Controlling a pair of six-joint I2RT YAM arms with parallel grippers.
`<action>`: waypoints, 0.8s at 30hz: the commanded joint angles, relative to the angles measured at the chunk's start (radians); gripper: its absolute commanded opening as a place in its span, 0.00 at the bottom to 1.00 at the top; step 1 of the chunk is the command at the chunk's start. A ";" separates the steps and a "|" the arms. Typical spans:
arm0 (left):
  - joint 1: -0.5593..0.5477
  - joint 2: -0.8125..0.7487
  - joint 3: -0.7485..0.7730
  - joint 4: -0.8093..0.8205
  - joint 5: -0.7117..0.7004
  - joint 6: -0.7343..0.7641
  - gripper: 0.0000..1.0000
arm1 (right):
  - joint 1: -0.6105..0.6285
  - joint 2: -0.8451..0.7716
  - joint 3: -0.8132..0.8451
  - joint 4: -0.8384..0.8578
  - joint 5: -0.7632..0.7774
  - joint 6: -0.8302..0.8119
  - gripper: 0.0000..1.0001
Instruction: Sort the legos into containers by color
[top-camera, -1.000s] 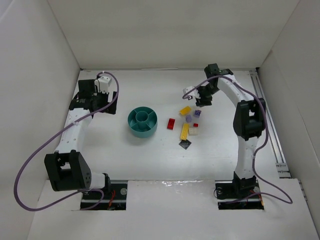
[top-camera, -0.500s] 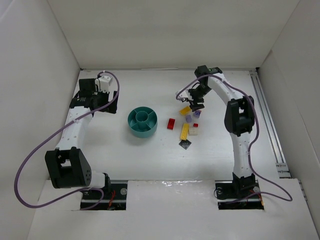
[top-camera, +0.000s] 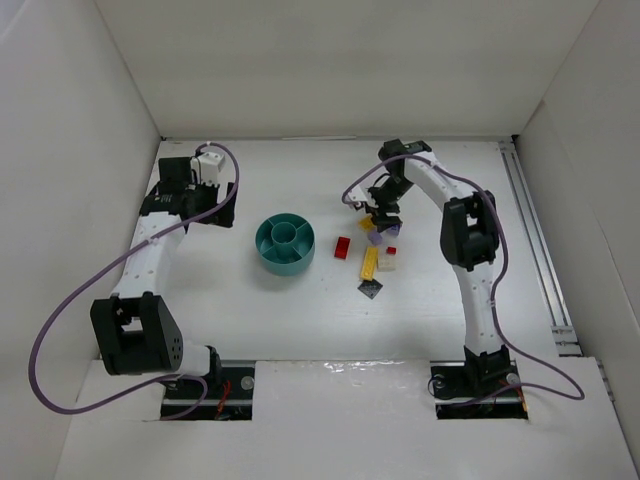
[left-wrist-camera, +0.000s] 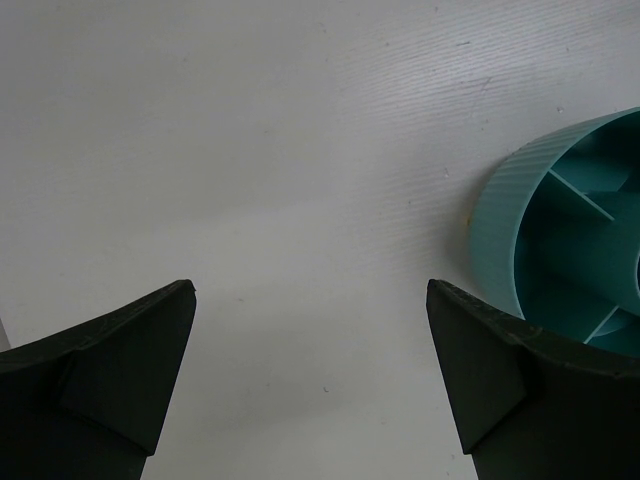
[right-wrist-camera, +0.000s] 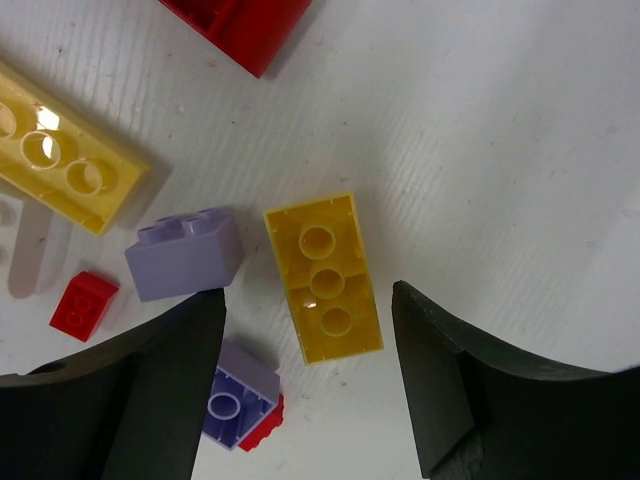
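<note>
— Top view first?
— Shows the right gripper (top-camera: 384, 214) low over the loose plastic bricks (top-camera: 378, 238), well right of the teal round plastic sectioned dish (top-camera: 285, 267). Hides the finger gap behind the wrist, so cannot tell there. Lists a red brick (top-camera: 343, 247), a long yellow brick (top-camera: 370, 262), a white brick (top-camera: 386, 264) and a flat black piece (top-camera: 371, 289), all outside the dish.
— Left wrist?
— Catches the left gripper (left-wrist-camera: 310, 295) spread wide, grasping nothing, only white table (left-wrist-camera: 250, 150) between its tips. Puts the dish partly behind one finger.
— Right wrist?
— Answers what the top view could not: black fingers (right-wrist-camera: 130, 390) released, far apart, holding nothing. Places a yellow upturned brick (right-wrist-camera: 323, 278), three round tubes showing, flat on the table between them, clear of both tips. Picks out a lavender brick (right-wrist-camera: 185, 255) just beside one fingertip.
</note>
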 joint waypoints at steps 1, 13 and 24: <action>0.005 0.004 0.043 -0.011 0.013 -0.002 1.00 | 0.010 0.023 0.049 0.014 -0.042 0.021 0.73; 0.005 0.014 0.062 -0.020 0.062 -0.002 0.96 | -0.008 0.074 0.088 0.034 -0.045 0.107 0.47; 0.005 -0.063 0.168 0.012 0.434 -0.203 0.84 | 0.042 -0.354 -0.217 0.635 -0.331 0.891 0.04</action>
